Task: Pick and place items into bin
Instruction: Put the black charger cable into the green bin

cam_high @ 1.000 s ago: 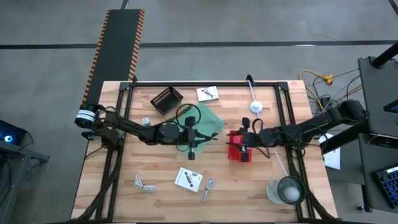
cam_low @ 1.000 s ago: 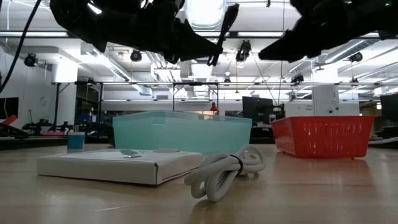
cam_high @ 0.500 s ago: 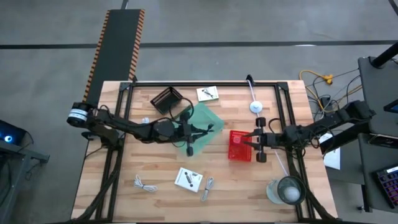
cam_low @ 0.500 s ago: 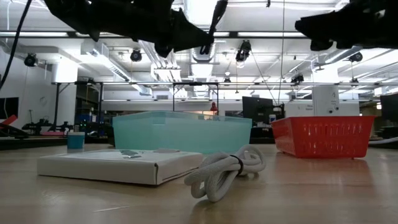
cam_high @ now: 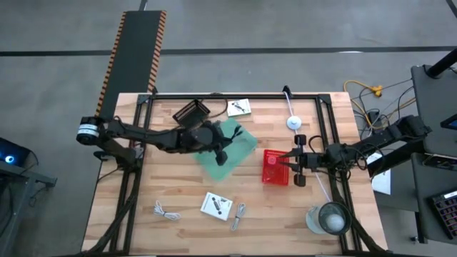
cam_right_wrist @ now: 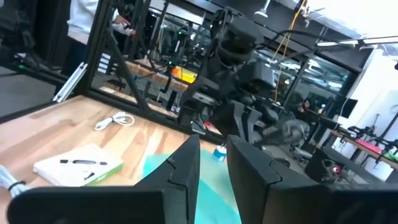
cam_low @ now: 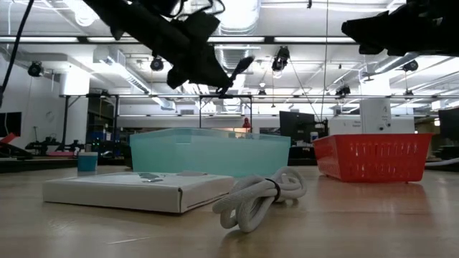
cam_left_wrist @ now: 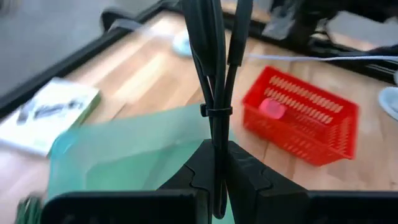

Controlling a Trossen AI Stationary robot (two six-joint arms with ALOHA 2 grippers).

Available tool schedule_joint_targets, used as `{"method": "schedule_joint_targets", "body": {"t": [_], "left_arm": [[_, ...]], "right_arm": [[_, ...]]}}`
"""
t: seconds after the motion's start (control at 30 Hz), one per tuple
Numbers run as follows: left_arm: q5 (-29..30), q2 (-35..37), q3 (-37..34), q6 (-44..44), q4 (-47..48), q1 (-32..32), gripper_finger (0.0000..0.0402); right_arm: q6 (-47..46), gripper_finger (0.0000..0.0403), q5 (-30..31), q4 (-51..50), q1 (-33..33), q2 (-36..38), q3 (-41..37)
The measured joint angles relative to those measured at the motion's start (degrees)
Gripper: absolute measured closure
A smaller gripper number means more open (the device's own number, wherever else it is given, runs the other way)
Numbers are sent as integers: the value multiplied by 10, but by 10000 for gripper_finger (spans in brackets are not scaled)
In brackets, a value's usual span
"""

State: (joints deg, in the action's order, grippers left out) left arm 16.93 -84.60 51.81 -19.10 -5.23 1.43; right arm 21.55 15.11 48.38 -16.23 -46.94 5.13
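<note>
Two bins below me, green bin [cam_high: 227, 145] under my left gripper [cam_left_wrist: 214, 163] clamped on one bundled black cable [cam_left_wrist: 211, 74], red basket [cam_high: 274, 167] just before my right gripper [cam_high: 293, 164], fingers slightly apart.

A grey concrete floor [cam_high: 285, 28] surrounds the wooden table [cam_high: 178, 193] (bright ceiling lights [cam_low: 240, 11] overhead, shelving behind).

1. No legible text, label, brand, number or sign found in any view.
2. White printed packet [cam_high: 216, 206]: dark printing present, too small to read.
3. Second white packet [cam_high: 239, 107]: printing likewise unreadable.
</note>
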Motion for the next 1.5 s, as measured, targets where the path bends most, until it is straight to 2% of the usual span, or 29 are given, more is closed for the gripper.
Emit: {"method": "schedule_joint_targets", "body": {"t": [0.2, 0.5, 0.7, 1.17, 1.4, 1.5], "left_arm": [[-10, -5, 42, -57, 127, 23, 391], [-43, -6, 47, -122, 175, 35, 391], [-45, -8, 47, -150, 201, 43, 391], [-70, -8, 47, -170, 251, 56, 391], [-106, -54, 62, -181, 267, 58, 391], [-109, -80, 94, -181, 320, 58, 391]], "right_arm": [[15, 335, 0, -1, 0, 0, 0], [15, 335, 0, -1, 0, 0, 0], [14, 335, 0, -1, 0, 0, 0], [14, 335, 0, -2, 0, 0, 0], [16, 335, 0, -6, 0, 0, 0], [16, 335, 1, -11, 0, 0, 0]]}}
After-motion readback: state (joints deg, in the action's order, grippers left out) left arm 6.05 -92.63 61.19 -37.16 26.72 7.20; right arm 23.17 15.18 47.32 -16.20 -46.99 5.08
